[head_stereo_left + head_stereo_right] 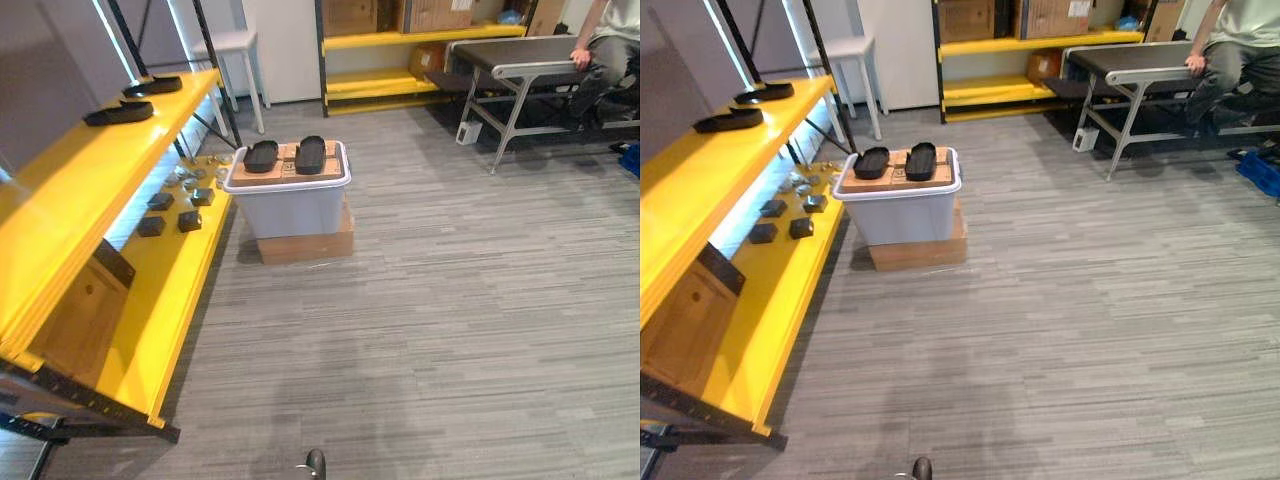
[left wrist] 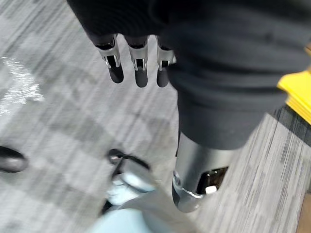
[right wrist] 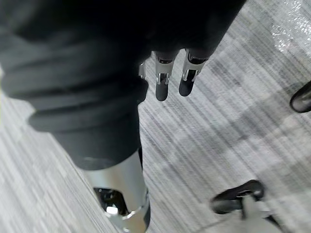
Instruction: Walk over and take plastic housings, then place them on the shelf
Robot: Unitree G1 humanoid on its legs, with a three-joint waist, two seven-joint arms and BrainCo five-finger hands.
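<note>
Left robot hand: my left robot hand (image 2: 139, 73) hangs over the grey floor (image 1: 450, 300), fingers straight and loose, with nothing between them or the thumb.
Right robot hand: my right robot hand (image 3: 163, 83) is the same, fingers slack and pointing down at the floor, and it holds nothing.
Plastic housings to fetch: two black oval housings lie side by side ahead of me, the left housing (image 1: 261, 155) and the right housing (image 1: 310, 153). They are close together but not touching, and both are well apart from my hands.
What they rest on: cardboard boxes fill a pale grey bin (image 1: 290, 208) to the top, and the bin stands on a flat cardboard box (image 1: 305, 246) on the floor.
Shelf: the yellow shelf (image 1: 60, 200) runs along my left side, and the bin stands just beside its far end.
Upper level of the shelf: two more black housings lie there, the farther one (image 1: 152, 87) and the nearer one (image 1: 119, 113), one behind the other.
Lower level of the shelf: small dark blocks (image 1: 189, 221) sit in a loose group, with some small shiny pieces beyond them that I cannot make out.
Back of the room: a white stool (image 1: 232, 45), a second yellow rack (image 1: 400, 40) with cardboard boxes, and a metal table (image 1: 520, 55).
Person: someone (image 1: 610, 40) sits at the far right, one hand resting on the table's end.
</note>
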